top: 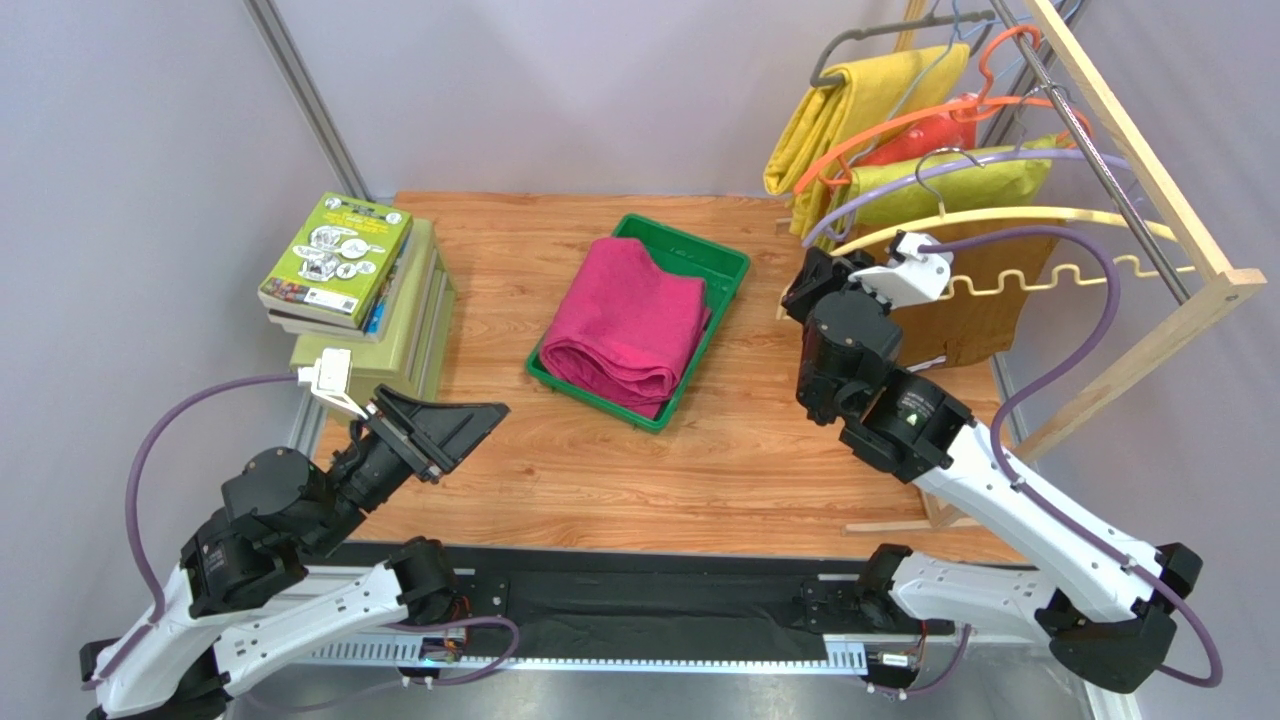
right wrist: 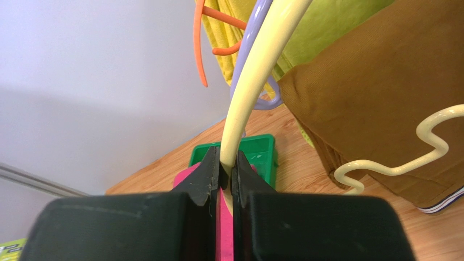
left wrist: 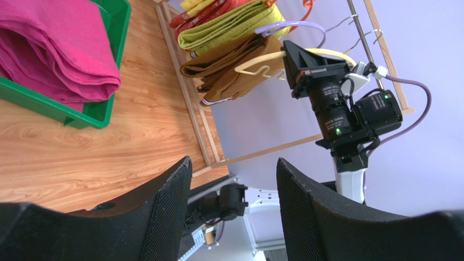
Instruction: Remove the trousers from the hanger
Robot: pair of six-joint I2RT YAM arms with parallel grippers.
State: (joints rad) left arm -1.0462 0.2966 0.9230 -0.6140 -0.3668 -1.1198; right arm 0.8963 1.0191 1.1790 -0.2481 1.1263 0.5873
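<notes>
Right wrist shows the right jaws clamped on the hanger [right wrist: 255, 70] by its stiff, smooth arm, left jaws wide and empty; the soft trousers [top: 624, 323] lie folded in the green tray [top: 709, 263], likely best pinched at a thick fold.

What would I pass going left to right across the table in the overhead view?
Stack of green-covered books → folded magenta-pink fabric trousers → right gripper, shut on the cream plastic hanger → hanging brown fabric garment.
</notes>
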